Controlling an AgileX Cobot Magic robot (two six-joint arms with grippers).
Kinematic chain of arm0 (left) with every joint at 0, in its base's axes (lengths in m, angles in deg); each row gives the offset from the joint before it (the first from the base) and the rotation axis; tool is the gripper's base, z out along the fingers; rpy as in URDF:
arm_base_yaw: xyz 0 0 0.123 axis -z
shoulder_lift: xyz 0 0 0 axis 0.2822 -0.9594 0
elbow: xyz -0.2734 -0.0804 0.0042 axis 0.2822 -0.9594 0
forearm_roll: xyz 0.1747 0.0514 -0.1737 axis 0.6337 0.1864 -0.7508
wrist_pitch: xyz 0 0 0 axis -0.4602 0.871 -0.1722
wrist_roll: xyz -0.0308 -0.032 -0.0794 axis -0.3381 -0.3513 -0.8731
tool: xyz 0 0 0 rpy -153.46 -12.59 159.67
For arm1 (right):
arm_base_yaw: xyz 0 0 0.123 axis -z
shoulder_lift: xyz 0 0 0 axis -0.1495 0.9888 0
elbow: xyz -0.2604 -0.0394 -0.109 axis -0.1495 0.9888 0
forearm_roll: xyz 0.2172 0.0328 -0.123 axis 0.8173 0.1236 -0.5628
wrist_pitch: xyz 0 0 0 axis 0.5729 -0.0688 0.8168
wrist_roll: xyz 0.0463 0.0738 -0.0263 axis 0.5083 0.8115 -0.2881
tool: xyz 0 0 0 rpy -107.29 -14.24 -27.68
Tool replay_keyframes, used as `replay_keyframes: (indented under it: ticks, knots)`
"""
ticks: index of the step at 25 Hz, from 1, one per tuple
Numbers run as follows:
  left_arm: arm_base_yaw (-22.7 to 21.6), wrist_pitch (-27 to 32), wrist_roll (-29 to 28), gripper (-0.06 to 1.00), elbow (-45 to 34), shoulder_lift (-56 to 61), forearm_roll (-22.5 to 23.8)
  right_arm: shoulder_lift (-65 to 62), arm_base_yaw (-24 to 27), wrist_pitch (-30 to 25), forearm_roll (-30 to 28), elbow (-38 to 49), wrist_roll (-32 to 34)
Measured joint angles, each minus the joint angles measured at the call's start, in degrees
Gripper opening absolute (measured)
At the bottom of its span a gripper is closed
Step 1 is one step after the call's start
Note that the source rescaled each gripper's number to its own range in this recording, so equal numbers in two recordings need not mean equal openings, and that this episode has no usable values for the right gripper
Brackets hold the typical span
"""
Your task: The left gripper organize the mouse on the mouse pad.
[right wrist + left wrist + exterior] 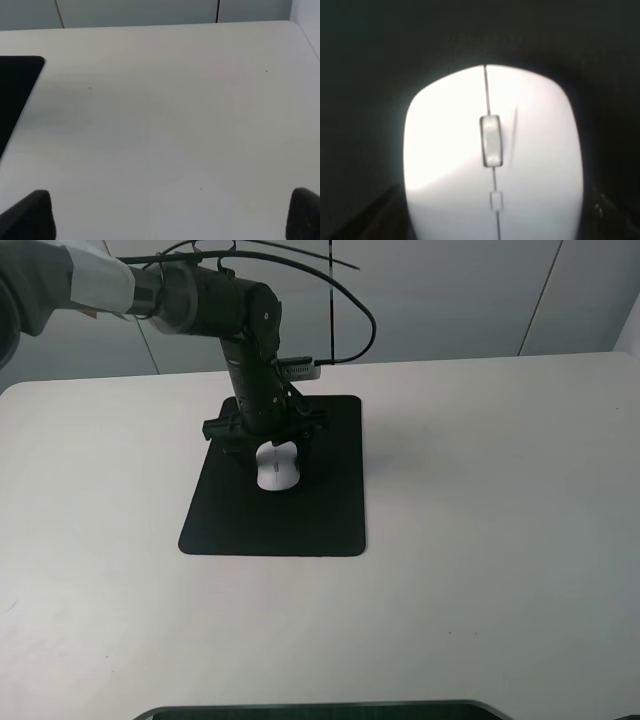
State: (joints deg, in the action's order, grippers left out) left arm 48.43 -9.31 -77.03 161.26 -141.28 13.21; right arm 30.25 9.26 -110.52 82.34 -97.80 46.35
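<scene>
Filling much of the left wrist view, the mouse (445,150) showed white and smooth, with its grey scroll wheel (491,141) set on the centre seam and a small square button further along that seam. Dark matte surface showed above it and on its left and right.

From the high camera, the mouse pad (300,525) lay flat on the white table (480,540), toward 10 o'clock from the table's middle. The mouse rested on it near the pad's centre, a touch toward 12 o'clock. The left gripper (277,455) reached in from 10 o'clock and pointed down over the mouse. One of its fingers (247,453) stood at the mouse's 9 o'clock side and the other at its 3 o'clock side. They straddled the body closely, but I could not tell whether the pads pressed it or stood just clear. Black cables (350,300) arched above the arm toward 1 o'clock.

The right gripper (167,215) hovered over bare table, well apart from the mouse, with its two dark fingertips (30,215) spread wide and nothing between them. One rounded corner of the pad showed at the edge of its view
</scene>
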Motion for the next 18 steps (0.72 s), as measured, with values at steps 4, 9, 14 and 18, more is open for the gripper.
replay_keyframes:
  ticks: [4,9,14,18]
  knots:
    - [0.0,0.41,0.68,0.54,0.0,0.0,0.0,0.0,0.0,0.0,0.0,0.0,0.0]
    - [0.0,1.77,0.88,0.54,0.0,0.11,-0.14,0.0,0.0,0.0,0.0,0.0,0.0]
    - [0.0,2.06,1.25,0.54,0.0,1.74,-0.14,0.0,0.0,0.0,0.0,0.0,0.0]
    - [0.0,3.32,1.68,0.61,0.11,3.21,-0.14,0.0,0.0,0.0,0.0,0.0,0.0]
